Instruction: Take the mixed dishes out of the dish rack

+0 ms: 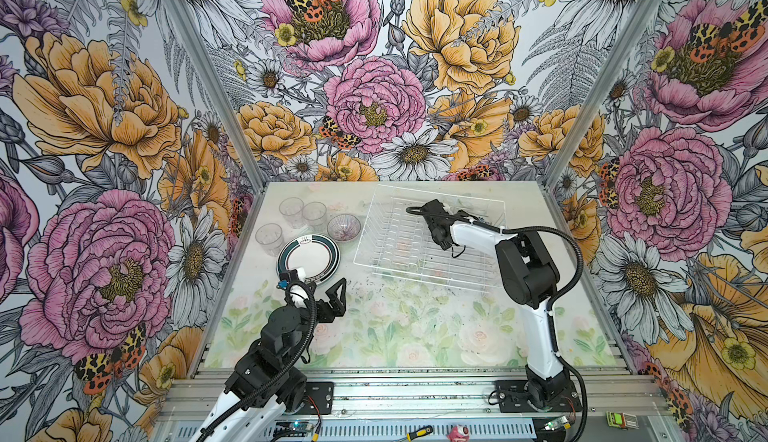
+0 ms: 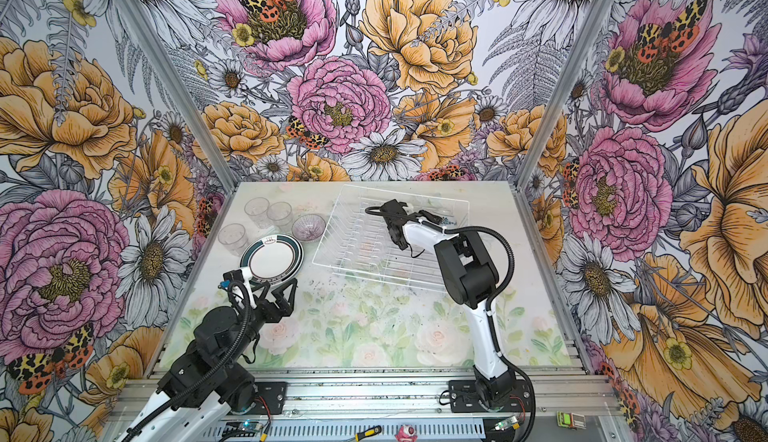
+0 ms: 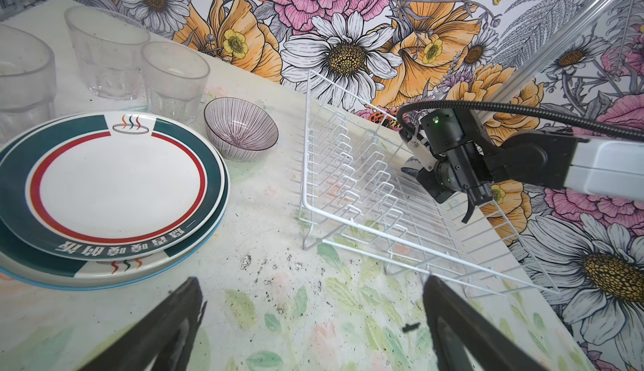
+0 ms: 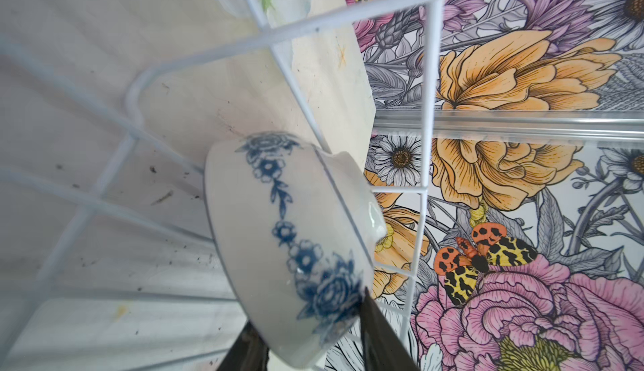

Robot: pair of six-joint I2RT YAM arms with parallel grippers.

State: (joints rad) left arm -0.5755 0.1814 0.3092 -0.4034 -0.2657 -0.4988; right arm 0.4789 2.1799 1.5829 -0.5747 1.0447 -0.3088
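Dish rack [image 1: 399,244] of thin white wire sits askew on the far right part of the table [image 1: 395,336], with rows of upright loops for plates and low grid sides; both top views show it [image 2: 357,244], and so does the left wrist view [image 3: 348,177]. In the rack's far corner, seen in the right wrist view, a small white bowl with blue flowers [image 4: 285,240] is tipped on its side close to the wire wall [image 4: 432,73]. A chain of blue blossoms and leaves runs across its glazed outside, and a thin blue line follows the rim.

The right gripper [image 4: 313,341] is closing on this bowl, one dark finger by the outside and the other by the rim.

Left of the rack on the table stand the other dishes. Two plates [image 1: 307,257] are stacked, white with a dark green rim, a red ring and a small steaming-bowl mark [image 3: 118,184]. Beyond them are three clear tumblers [image 1: 291,211], upright, and a small striped bowl [image 1: 343,227] with fine lines fanning from its centre [image 3: 240,128].

The left gripper [image 3: 313,331] hangs over bare table just in front of the plates, jaws spread wide with nothing between them.
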